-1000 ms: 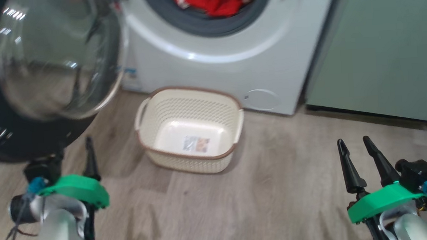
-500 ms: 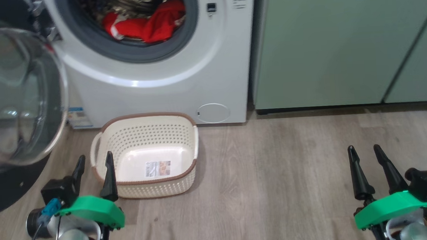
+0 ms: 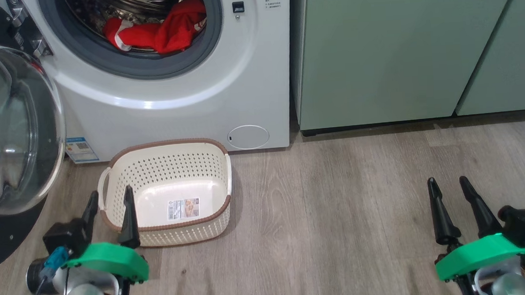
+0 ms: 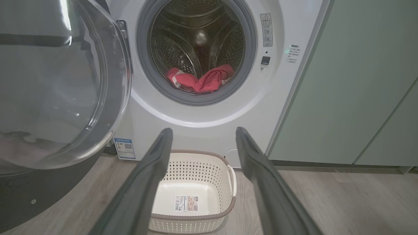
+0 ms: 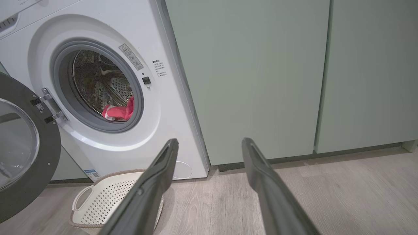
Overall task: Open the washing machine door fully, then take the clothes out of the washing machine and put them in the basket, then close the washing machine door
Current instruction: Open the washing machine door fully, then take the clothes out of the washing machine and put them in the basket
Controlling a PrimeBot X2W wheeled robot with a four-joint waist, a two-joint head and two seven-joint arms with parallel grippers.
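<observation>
Now the red clothes [image 3: 159, 28] lie heaped at the front lip of the drum [image 4: 196, 42], just inside the grey rubber ring [image 3: 116, 67] of the washing machine [image 3: 173, 112]. The washing machine door [image 3: 11, 135] stands swung out on the left, so the opening is free. Directly below, the basket [image 3: 166, 143] sits empty on the floor [image 3: 339, 206], close against the machine's front. The left gripper [image 3: 111, 192] hovers low at the basket's near corner, fingers spread wide and holding nothing. The right gripper [image 3: 447, 180] hangs well off to the right, equally spread and empty. The left arm looks best placed to rise past the basket and enter the opening centred, clear of the door's glass. It should pinch deep into the bunched cloth rather than a loose edge, then lift over the ring so nothing snags.
</observation>
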